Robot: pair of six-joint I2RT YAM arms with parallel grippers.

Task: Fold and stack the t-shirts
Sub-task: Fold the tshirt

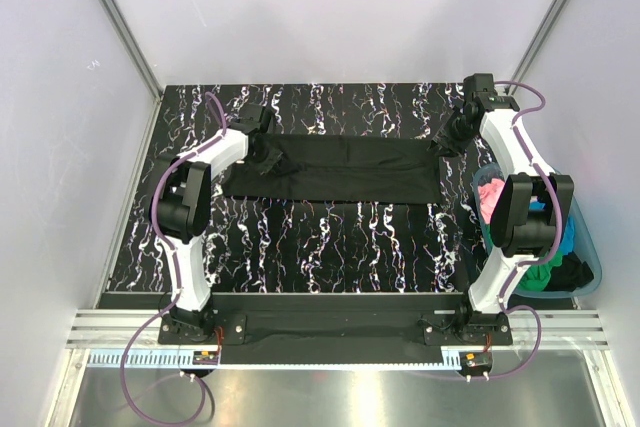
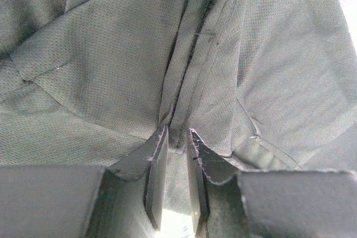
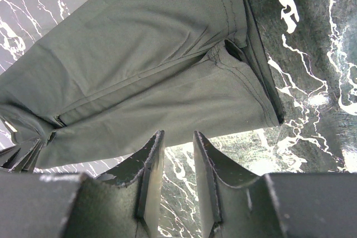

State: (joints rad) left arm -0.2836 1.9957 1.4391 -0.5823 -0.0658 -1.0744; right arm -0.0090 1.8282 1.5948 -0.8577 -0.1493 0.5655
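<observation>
One black t-shirt (image 2: pixel 111 71) fold inside left claw (image 2: pixel 177 132)

table (image 1: pixel 330 247): spread t-shirt (image 1: pixel 350 169) lies flat across the far half | left gripper (image 1: pixel 271 160): on the shirt's left end | right gripper (image 1: pixel 443 145): at its right end | tub (image 1: pixel 590 269): at the table's right edge | bundled t-shirts (image 1: pixel 490 197): in the tub

Black white-veined tabletop (image 1: pixel 330 247); translucent teal tub (image 1: pixel 596 269) at its right edge
</observation>
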